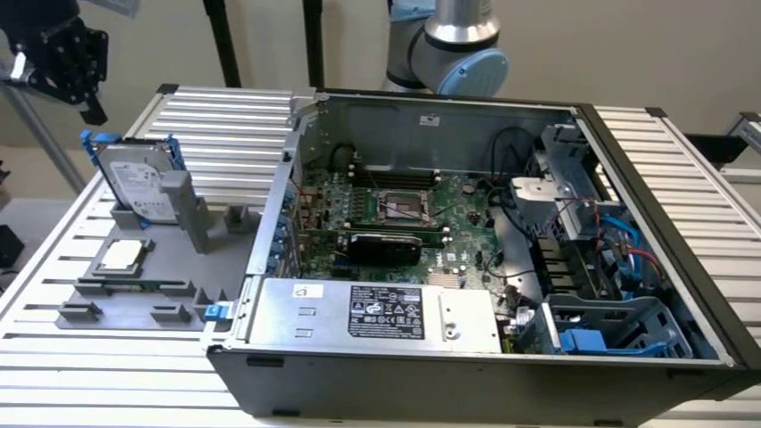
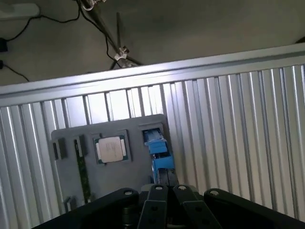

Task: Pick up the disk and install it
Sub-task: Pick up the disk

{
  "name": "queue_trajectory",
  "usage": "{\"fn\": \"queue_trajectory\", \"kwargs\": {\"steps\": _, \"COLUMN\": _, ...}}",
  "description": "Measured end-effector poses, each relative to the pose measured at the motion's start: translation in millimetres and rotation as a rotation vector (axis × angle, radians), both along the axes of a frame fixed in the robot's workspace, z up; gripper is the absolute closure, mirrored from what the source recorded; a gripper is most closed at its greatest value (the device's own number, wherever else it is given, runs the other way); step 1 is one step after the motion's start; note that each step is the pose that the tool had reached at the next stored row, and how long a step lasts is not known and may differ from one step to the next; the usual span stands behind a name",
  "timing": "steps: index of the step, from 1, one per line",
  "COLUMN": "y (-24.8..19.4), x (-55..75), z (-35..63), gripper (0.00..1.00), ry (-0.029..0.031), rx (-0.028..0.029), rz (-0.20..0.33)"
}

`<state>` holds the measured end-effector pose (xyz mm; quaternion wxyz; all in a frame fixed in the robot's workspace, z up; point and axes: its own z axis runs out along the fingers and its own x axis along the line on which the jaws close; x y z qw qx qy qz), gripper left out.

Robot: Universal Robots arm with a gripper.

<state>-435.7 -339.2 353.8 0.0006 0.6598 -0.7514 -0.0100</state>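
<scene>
- Disk [image 1: 134,183]: stands on edge in a slot of the grey fixture [image 1: 143,299], leaning slightly. The white label faces outward and the blue carrier frame runs along its edges. Nothing grips it.
- Disk relative to the claw [image 1: 81,94]: below it and apart from it, offset a little toward the computer case [image 1: 476,392].
- Wrist view: the disk [image 2: 156,143] is seen edge-on as a blue strip, directly under and just ahead of the claw [image 2: 167,183].
- Claw: clenched, fingers [image 2: 153,202] pressed together with nothing between them. It hangs in the air above the table [image 1: 666,169] and touches no part.
- CPU chip [image 1: 123,256]: lies flat in a recess of the same fixture, just beside the disk and also below the claw. The wrist view shows the chip [image 2: 110,149] on the fixture [image 2: 128,171], to one side of the disk.
- Table [image 2: 238,124]: ribbed aluminium, beneath the claw and carrying the fixture.
- Computer case: side open, well apart from the claw, on the far side of the disk. Motherboard [image 1: 393,214] exposed; grey power supply [image 1: 380,312] along the near wall.
- Robot arm [image 1: 458,40]: behind the case.
</scene>
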Motion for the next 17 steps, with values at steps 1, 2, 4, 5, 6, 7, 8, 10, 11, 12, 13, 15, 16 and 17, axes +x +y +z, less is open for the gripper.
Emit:
{"fn": "queue_trajectory", "kwargs": {"steps": 1, "y": 0.0, "x": 0.0, "z": -0.1, "gripper": 0.89, "ry": 0.0001, "rx": -0.0001, "rz": 0.018}}
{"fn": "queue_trajectory", "kwargs": {"steps": 2, "y": 0.0, "x": 0.0, "z": -0.4, "gripper": 0.89, "ry": 0.0000, "rx": 0.0000, "rz": 0.036}}
{"fn": "queue_trajectory", "kwargs": {"steps": 4, "y": 0.0, "x": 0.0, "z": -0.7, "gripper": 0.89, "ry": 0.0000, "rx": 0.0000, "rz": 0.072}}
{"fn": "queue_trajectory", "kwargs": {"steps": 5, "y": 0.0, "x": 0.0, "z": -0.8, "gripper": 0.89, "ry": 0.0000, "rx": 0.0000, "rz": 0.090}}
{"fn": "queue_trajectory", "kwargs": {"steps": 6, "y": 0.0, "x": 0.0, "z": -0.9, "gripper": 0.89, "ry": 0.0000, "rx": 0.0000, "rz": 0.108}}
{"fn": "queue_trajectory", "kwargs": {"steps": 7, "y": 0.0, "x": 0.0, "z": -1.0, "gripper": 0.89, "ry": 0.0000, "rx": 0.0000, "rz": 0.126}}
{"fn": "queue_trajectory", "kwargs": {"steps": 8, "y": 0.0, "x": 0.0, "z": -1.0, "gripper": 0.89, "ry": 0.0000, "rx": 0.0000, "rz": 0.144}}
{"fn": "queue_trajectory", "kwargs": {"steps": 10, "y": 0.0, "x": 0.0, "z": -1.1, "gripper": 0.89, "ry": -0.0001, "rx": 0.0001, "rz": 0.181}}
{"fn": "queue_trajectory", "kwargs": {"steps": 11, "y": 0.0, "x": 0.3, "z": -1.2, "gripper": 0.89, "ry": -0.0003, "rx": 0.0001, "rz": 0.193}}
{"fn": "queue_trajectory", "kwargs": {"steps": 12, "y": 0.1, "x": 0.7, "z": -1.2, "gripper": 0.89, "ry": -0.0003, "rx": 0.0001, "rz": 0.201}}
{"fn": "queue_trajectory", "kwargs": {"steps": 13, "y": 0.1, "x": 0.9, "z": -1.2, "gripper": 0.89, "ry": -0.0002, "rx": 0.0001, "rz": 0.203}}
{"fn": "queue_trajectory", "kwargs": {"steps": 15, "y": 0.0, "x": 1.0, "z": -1.1, "gripper": 0.89, "ry": 0.0000, "rx": 0.0000, "rz": 0.204}}
{"fn": "queue_trajectory", "kwargs": {"steps": 16, "y": 0.0, "x": 1.1, "z": -1.0, "gripper": 0.89, "ry": 0.0001, "rx": 0.0000, "rz": 0.204}}
{"fn": "queue_trajectory", "kwargs": {"steps": 17, "y": 0.0, "x": 1.2, "z": -1.1, "gripper": 0.88, "ry": -0.0001, "rx": 0.0000, "rz": 0.203}}
